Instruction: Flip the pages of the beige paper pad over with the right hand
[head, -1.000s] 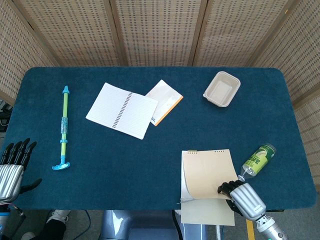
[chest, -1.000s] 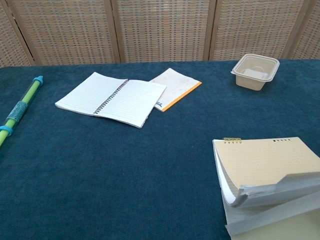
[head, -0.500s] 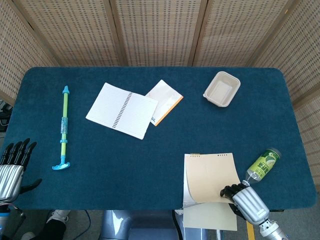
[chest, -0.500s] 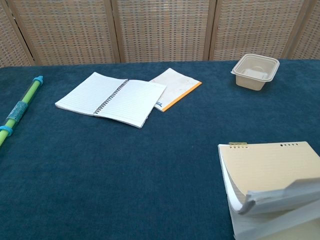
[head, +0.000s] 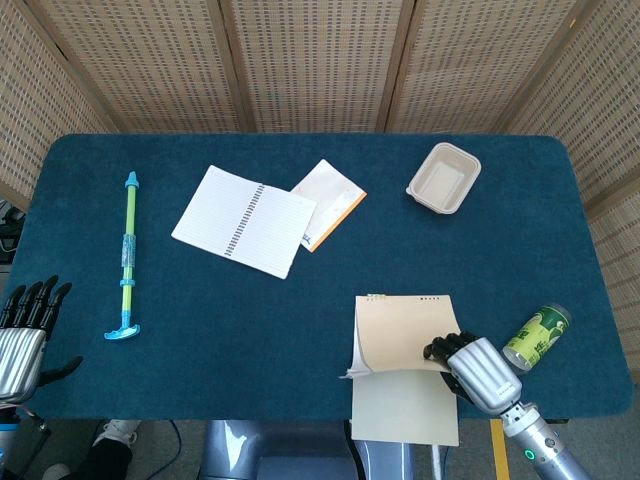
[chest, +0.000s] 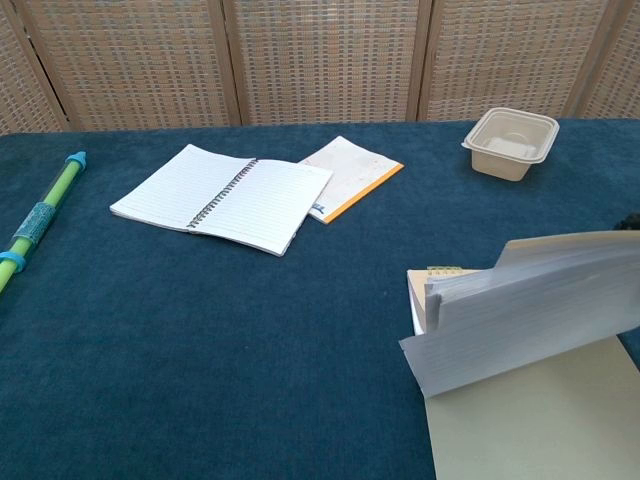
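Observation:
The beige paper pad (head: 402, 335) lies at the table's front edge, right of centre. My right hand (head: 472, 364) grips the lifted stack of pages at its right side. In the chest view the raised stack of pages (chest: 530, 310) stands up steeply, its grey underside facing the camera, and the pad's back sheet (chest: 530, 420) lies bare beneath it. The right hand itself is hidden behind the pages in the chest view. My left hand (head: 25, 325) hangs off the table's front left corner, fingers apart, holding nothing.
A green-labelled bottle (head: 536, 338) lies just right of the right hand. An open spiral notebook (head: 244, 220) and an orange-edged booklet (head: 328, 203) lie mid-table. A beige tray (head: 444, 178) sits at the back right. A green and blue stick (head: 127, 255) lies at the left.
The right hand has lifted the stack of pages much higher and swung it up off the back sheet. The pad has shifted left and the bottle has rolled right.

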